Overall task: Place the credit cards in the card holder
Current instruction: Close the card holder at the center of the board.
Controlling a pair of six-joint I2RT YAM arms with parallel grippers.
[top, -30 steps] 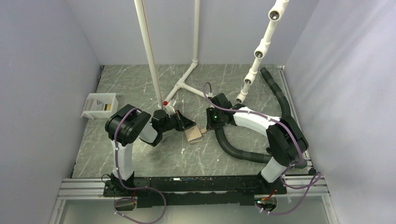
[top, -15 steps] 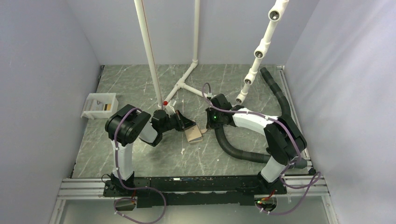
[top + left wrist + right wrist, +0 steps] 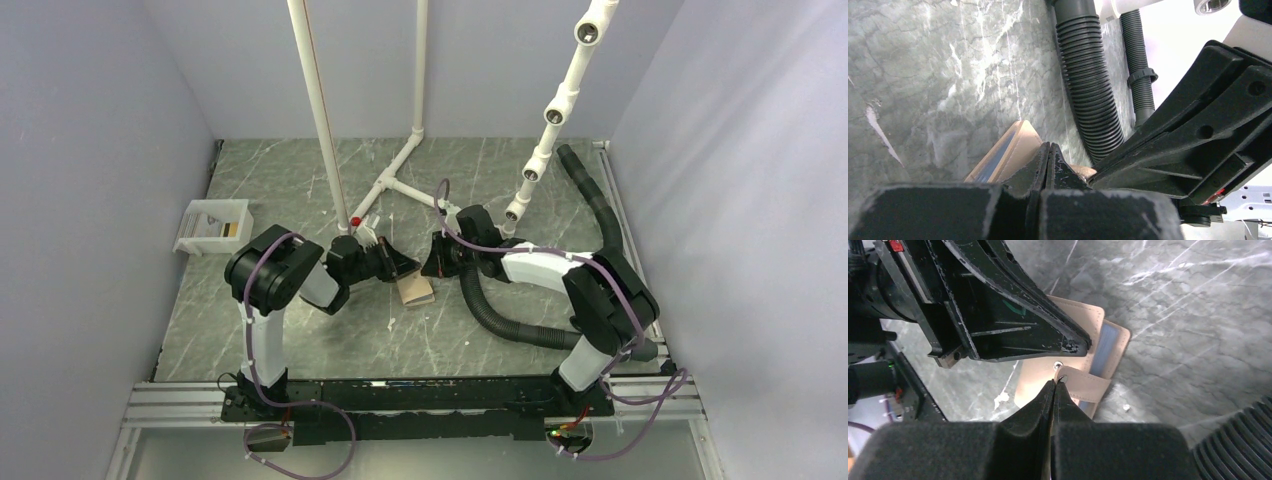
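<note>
— Where's the left pincer (image 3: 1048, 147)?
— Shut, nothing showing between its tips. They sit at the holder (image 3: 1087, 315), which lies open mid-tabletop (image 3: 330, 335).
— And the right pincer (image 3: 1054, 384)?
— Closed on the holder's tab, it seems.
— How will it handle?
— Light and floppy, I'd guess, and apt to slide, so pin one flap. Cards are stiff and slick: pinch an edge. I see none here.

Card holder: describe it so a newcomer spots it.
At the middle of the grey marble table lies the card holder, just left of the black ribbed hose. It alone is flat and tan, with a bluish pocket and snap tab.
</note>
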